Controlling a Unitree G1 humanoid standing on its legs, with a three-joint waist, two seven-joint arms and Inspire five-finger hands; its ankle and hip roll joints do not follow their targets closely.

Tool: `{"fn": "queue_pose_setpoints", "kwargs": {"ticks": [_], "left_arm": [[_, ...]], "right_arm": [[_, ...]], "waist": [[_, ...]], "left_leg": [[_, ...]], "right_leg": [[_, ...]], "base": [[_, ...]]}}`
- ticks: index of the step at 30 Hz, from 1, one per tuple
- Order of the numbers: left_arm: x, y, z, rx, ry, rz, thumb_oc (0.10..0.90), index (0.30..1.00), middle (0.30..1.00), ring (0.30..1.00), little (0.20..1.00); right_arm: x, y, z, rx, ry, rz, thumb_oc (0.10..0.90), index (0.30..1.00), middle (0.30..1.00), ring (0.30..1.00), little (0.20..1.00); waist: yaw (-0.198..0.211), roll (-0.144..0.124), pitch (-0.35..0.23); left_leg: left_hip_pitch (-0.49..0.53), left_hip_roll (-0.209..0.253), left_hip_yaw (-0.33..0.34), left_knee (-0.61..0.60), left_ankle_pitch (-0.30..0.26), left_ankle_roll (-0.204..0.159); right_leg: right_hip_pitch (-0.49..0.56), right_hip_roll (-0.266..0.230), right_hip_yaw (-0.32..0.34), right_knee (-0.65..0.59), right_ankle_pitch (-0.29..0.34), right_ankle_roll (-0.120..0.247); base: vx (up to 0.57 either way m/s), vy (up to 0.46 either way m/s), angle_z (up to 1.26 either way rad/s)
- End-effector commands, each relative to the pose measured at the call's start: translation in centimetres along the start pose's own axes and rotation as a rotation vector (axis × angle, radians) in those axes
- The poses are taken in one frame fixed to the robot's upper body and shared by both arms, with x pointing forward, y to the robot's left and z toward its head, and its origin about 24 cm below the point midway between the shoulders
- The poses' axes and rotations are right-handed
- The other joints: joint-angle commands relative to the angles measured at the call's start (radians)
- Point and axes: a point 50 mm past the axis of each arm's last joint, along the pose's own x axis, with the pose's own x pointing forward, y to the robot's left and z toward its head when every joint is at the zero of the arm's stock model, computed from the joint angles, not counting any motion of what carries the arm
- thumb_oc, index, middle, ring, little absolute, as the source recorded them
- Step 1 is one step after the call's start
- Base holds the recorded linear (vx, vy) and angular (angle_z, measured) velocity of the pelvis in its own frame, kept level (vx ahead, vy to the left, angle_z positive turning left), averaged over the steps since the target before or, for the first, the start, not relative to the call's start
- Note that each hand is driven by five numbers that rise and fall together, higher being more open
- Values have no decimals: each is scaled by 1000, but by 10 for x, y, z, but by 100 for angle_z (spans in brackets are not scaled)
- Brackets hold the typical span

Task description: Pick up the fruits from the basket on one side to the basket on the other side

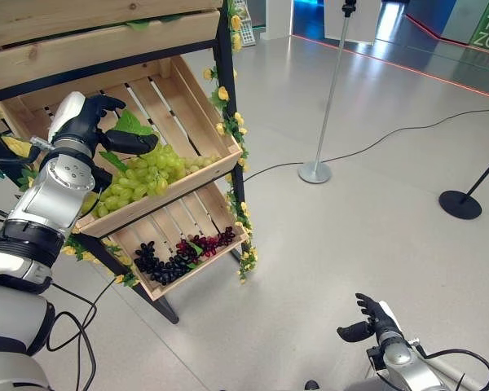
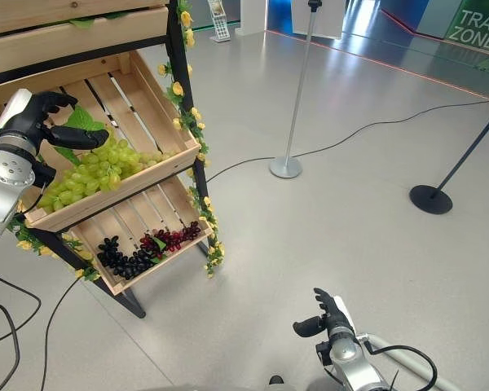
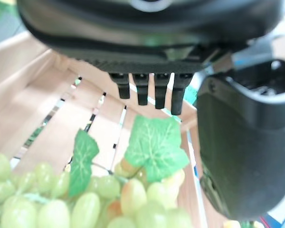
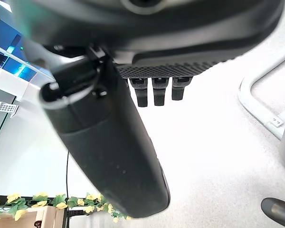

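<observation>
Hovering my left hand (image 1: 94, 122) over the green grapes (image 1: 143, 175) in the upper crate (image 1: 197, 98) of the wooden stand.

I am holding that hand just above the grapes with fingers (image 3: 147, 90) straight and thumb (image 3: 247, 156) standing apart, gripping nothing; two green leaves (image 3: 154, 147) are lying on top of the bunch directly under my fingertips. The green grapes are piling toward the front lip of the upper crate. Below that crate, the lower crate (image 1: 167, 224) is holding dark grapes (image 1: 167, 265) and a smaller red bunch (image 1: 208, 243) at its front edge. I am keeping my right hand (image 1: 375, 319) low over the floor (image 1: 350, 244), well apart from the stand, fingers loosely extended and empty. A metal post on a round base (image 1: 315, 171) is standing beyond the stand.
</observation>
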Motion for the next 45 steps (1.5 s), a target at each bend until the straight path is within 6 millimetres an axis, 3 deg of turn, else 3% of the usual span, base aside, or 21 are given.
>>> {"fn": "queue_pose_setpoints", "kwargs": {"ticks": [1, 9, 19, 28, 38, 45], "left_arm": [[4, 65, 46, -36, -212, 321, 800, 900, 900, 900, 900], [-11, 58, 70, -145, -429, 366, 800, 900, 900, 900, 900], [-36, 0, 73, -534, -557, 100, 800, 900, 900, 900, 900], [-60, -35, 78, -659, -626, -71, 800, 900, 900, 900, 900], [-103, -49, 105, -796, -878, -258, 800, 900, 900, 900, 900], [-123, -63, 110, -844, -985, -367, 800, 900, 900, 900, 900]], "right_arm": [[3, -19, 38, -47, -173, -25, 800, 900, 900, 900, 900], [3, -16, 36, -59, -173, -12, 800, 900, 900, 900, 900], [4, -6, 39, -57, -175, -13, 800, 900, 900, 900, 900], [3, -3, 40, -51, -171, -18, 800, 900, 900, 900, 900], [1, 0, 37, -49, -165, -32, 800, 900, 900, 900, 900], [0, -1, 36, -60, -164, -32, 800, 900, 900, 900, 900]], "waist": [[5, 6, -40], [8, 0, -41], [20, -9, -36], [27, -19, -28], [32, -25, -18], [22, -28, -13]], "left_leg": [[35, -18, 35, 4, -82, 6], [39, -17, 30, 4, -88, 5], [47, -16, 20, 4, -90, 9], [51, -15, 14, 4, -91, 13], [56, -11, 13, 4, -92, 15], [63, -7, 20, 4, -92, 14]], "right_leg": [[19, 11, -30, 2, -20, -8], [23, 13, -26, 2, -23, -14], [32, 13, -21, 2, -22, -20], [35, 12, -20, 2, -18, -22], [40, 11, -19, 2, -15, -23], [42, 16, -10, 2, -12, -25]], "base": [[0, 0, 0], [0, 0, 0], [5, 0, -3], [3, -1, -2], [0, 0, 0], [7, -7, -2]]}}
